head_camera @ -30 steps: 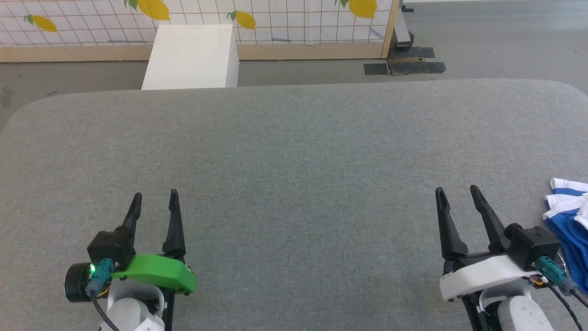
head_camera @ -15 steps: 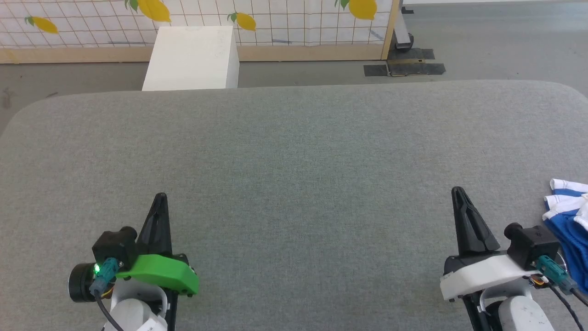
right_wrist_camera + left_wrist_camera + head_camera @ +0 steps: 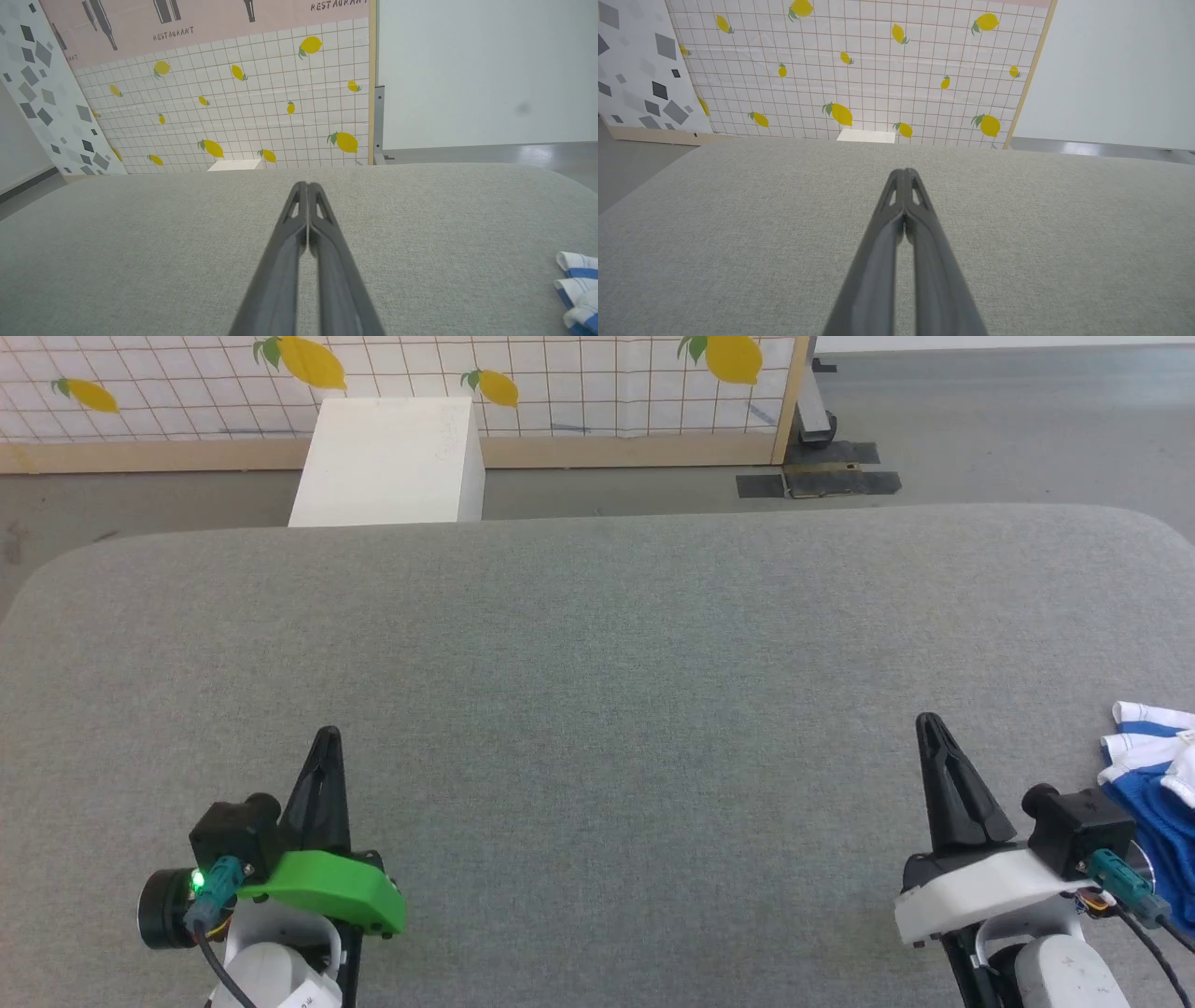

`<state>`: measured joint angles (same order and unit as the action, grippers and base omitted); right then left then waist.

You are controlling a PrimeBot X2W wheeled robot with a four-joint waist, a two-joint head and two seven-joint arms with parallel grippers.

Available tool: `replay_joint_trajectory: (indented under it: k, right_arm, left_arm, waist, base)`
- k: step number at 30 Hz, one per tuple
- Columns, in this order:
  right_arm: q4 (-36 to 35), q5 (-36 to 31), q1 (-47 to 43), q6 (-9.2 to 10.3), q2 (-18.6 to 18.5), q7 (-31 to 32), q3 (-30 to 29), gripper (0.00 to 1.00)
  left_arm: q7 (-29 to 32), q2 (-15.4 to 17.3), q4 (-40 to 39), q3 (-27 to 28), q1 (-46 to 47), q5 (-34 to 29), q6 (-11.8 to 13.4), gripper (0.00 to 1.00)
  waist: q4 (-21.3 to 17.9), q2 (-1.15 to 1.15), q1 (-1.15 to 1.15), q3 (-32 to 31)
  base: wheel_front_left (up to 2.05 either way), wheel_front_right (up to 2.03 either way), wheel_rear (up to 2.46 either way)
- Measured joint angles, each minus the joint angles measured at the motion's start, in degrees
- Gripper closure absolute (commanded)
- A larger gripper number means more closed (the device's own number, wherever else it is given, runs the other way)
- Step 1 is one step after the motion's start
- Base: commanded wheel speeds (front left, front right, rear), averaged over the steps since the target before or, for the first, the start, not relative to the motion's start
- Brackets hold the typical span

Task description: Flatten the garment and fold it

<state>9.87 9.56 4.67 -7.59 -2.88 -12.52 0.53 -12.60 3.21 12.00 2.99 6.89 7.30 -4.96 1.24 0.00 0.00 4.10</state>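
1. Change since one second ago: my left fingers (image 3: pixel 322 775) and my right fingers (image 3: pixel 943 775) stood apart then. Both pairs are now pressed together, tip to tip, and hold nothing. Neither arm has shifted position. The head camera has tilted slightly, and nothing on the tabletop has moved.

2. Garment (image 3: pixel 1167 821): it lies crumpled at 3 o'clock from my right fingers, near them but not touching, and the view's right edge cuts it off. It is blue cloth with white bands uppermost.

3. Tabletop (image 3: pixel 597 644): a grey woven covering with rounded far corners.

4. Room: a white box (image 3: pixel 387 457) stands on the grey floor (image 3: pixel 1008 420) at 11 o'clock, just beyond the far edge. Behind it stands a grid-patterned panel (image 3: pixel 579 383) printed with lemons, in a wooden frame.
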Motion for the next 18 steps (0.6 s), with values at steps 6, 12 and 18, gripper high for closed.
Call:
replay_joint_trajectory:
  k: [6, 12, 18]
  right_arm:
    - [-0.55, -0.56, -0.07, 0.0, 0.0, 0.76, -0.02, 1.0]
    - [-1.04, -1.09, -0.14, 0.0, 0.0, 1.43, -0.05, 1.0]
    - [-1.58, -1.6, -0.35, 0.0, 0.0, 2.02, -0.09, 1.0]
  left_arm:
    - [0.85, 0.0, -0.75, -0.14, -0.52, -0.92, 0.42, 1.0]
    - [1.49, 0.0, -1.44, -0.27, -0.76, -1.26, 0.52, 1.0]
    - [2.24, 0.0, -1.98, -0.43, -1.22, -1.53, 0.87, 1.0]
  waist:
    - [-0.07, 0.0, 0.0, -0.23]
    - [-0.14, 0.0, 0.0, -0.47]
    - [-0.21, 0.0, 0.0, -0.7]
  base:
    - [0.0, 0.0, 0.0]
    - [0.0, 0.0, 0.0]
    - [0.0, 0.0, 0.0]
